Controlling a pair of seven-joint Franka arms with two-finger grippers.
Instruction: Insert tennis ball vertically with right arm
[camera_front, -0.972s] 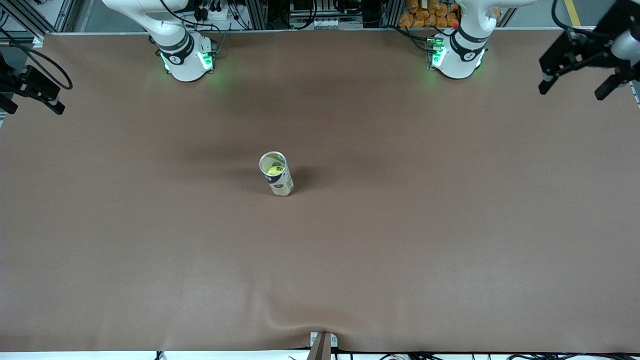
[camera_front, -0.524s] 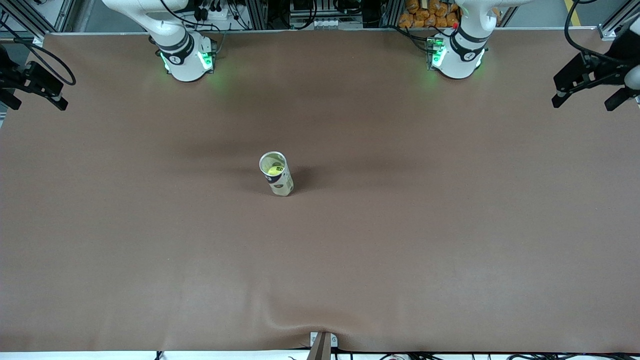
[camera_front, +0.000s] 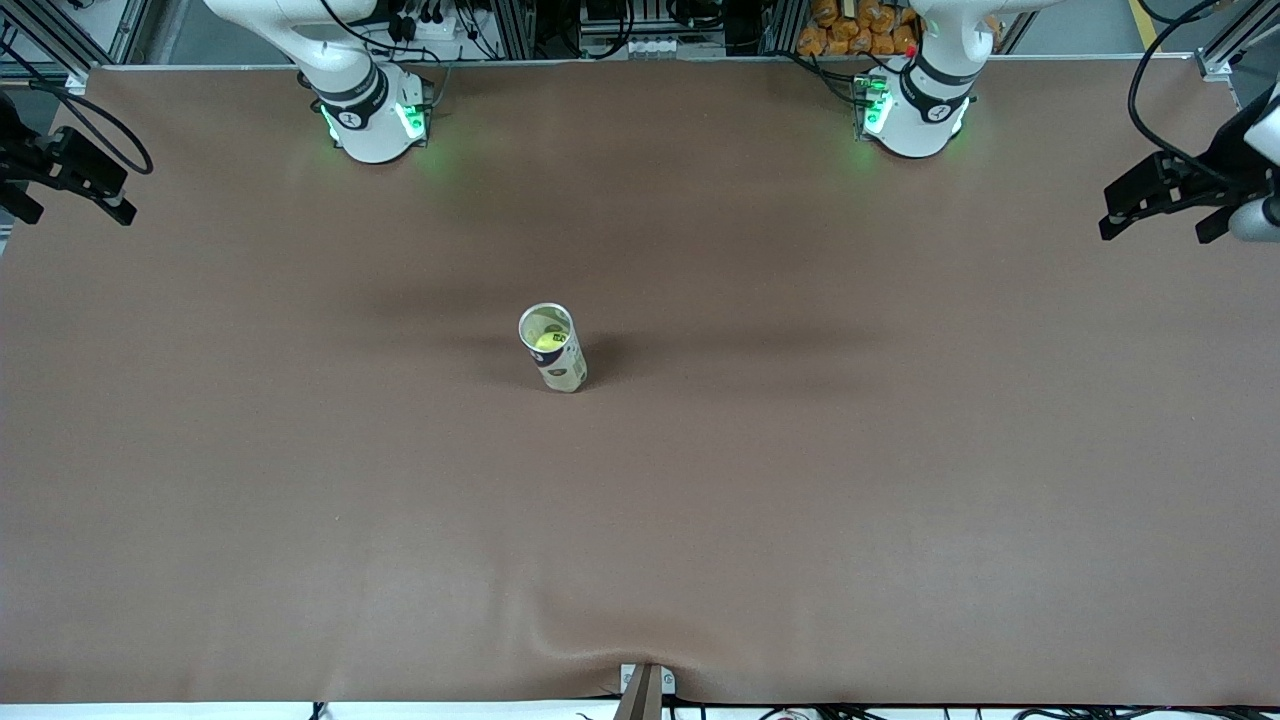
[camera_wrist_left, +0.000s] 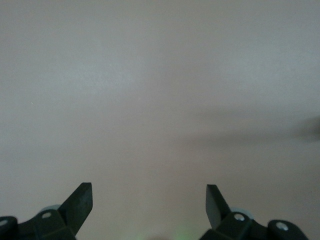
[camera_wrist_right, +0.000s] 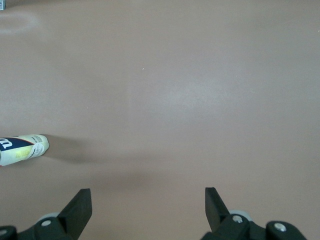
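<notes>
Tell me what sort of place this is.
Most likely a robotics lab: two white arm bases bolted along a brown-covered table, aluminium framing and cables at its edge, and a single test item, a labelled can with a tennis ball inside.

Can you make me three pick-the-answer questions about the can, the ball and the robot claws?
1. Where is the ball?
A. inside the can
B. on the table beside the can
C. in a claw

2. What colour is the ball?
A. red
B. yellow-green
C. blue

3. How is the right gripper?
A. shut on the ball
B. shut on the can
C. open and empty

Answers:
1 A, it shows through the open top of the upright can.
2 B, it glows yellow-green in there.
3 C, its fingers stand wide apart over bare table; the left gripper is open too.
</notes>
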